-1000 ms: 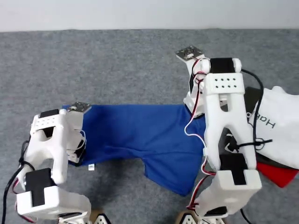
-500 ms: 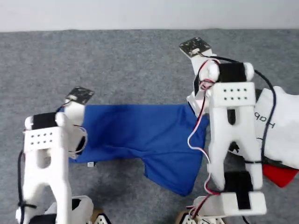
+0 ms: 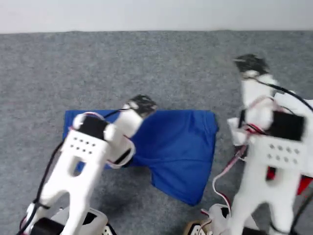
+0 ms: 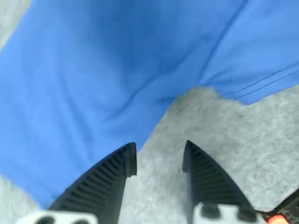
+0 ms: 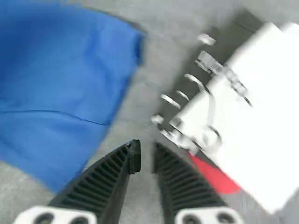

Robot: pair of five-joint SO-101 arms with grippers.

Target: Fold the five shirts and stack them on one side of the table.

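Since the earlier frame, the left arm (image 3: 83, 152) is swung inward from the left edge of the blue shirt (image 3: 171, 142) to a place over its middle. The right arm (image 3: 269, 147) is carried off the shirt's right edge towards the pile at the right side. Nearest the arm bases, a flap of the blue shirt is seen reaching down towards the near edge of the grey surface (image 3: 146, 63). The rest of the shirt is spread flat across the middle of the surface. The left jaws are held apart with nothing between them. In the left wrist view they are placed just above the line where the shirt's hem (image 4: 154, 126) meets bare surface. The right jaws are only narrowly apart and nothing is gripped. They are held over the strip of surface between the blue shirt and the pile. In that pile a white shirt (image 5: 252, 121) is laid on top, a red shirt (image 5: 212, 175) shows from beneath its near side, and a dark garment (image 5: 243, 21) is seen under it farther back.
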